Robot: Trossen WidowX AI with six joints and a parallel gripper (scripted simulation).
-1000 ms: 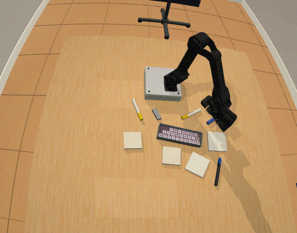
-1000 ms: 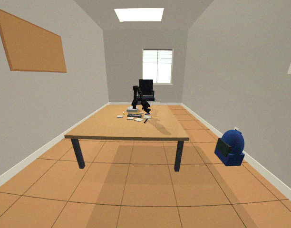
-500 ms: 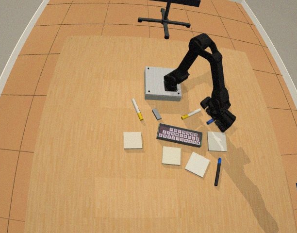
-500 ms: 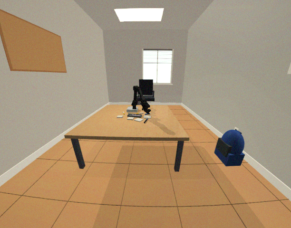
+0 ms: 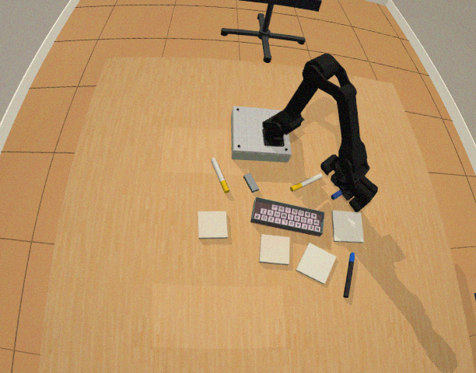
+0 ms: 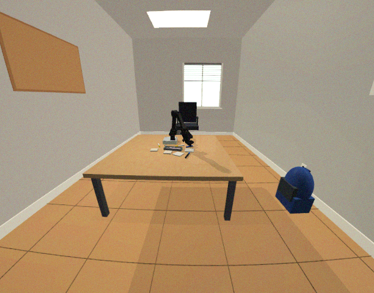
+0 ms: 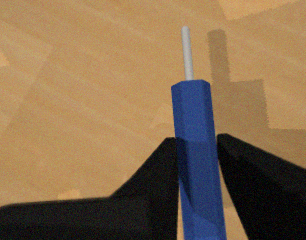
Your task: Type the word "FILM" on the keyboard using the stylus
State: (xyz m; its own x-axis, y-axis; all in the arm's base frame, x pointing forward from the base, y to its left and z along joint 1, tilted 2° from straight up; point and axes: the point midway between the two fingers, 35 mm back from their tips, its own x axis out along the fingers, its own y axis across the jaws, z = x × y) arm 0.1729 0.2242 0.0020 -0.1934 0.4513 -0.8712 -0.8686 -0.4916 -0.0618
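The blue stylus (image 7: 193, 110) (image 5: 336, 195) has a thin silver tip that points up in the wrist view. My gripper (image 7: 195, 144) is shut on the stylus, with one black finger on each side of its blue body. In the top view one blue end shows beside the gripper and the rest is hidden. Its height above the desk is hard to tell. The dark keyboard (image 5: 287, 217) (image 6: 173, 148) with pale pink letter keys lies left of the gripper in the top view, and its letters appear upside down there.
A pale square pad (image 5: 348, 226) lies beside the keyboard, with several more around it. A yellow-and-white marker (image 5: 306, 182) lies between keyboard and arm, another (image 5: 219, 175) farther left. A grey block (image 5: 250, 183) lies behind the keyboard. A black marker with blue end (image 5: 349, 275) lies in front.
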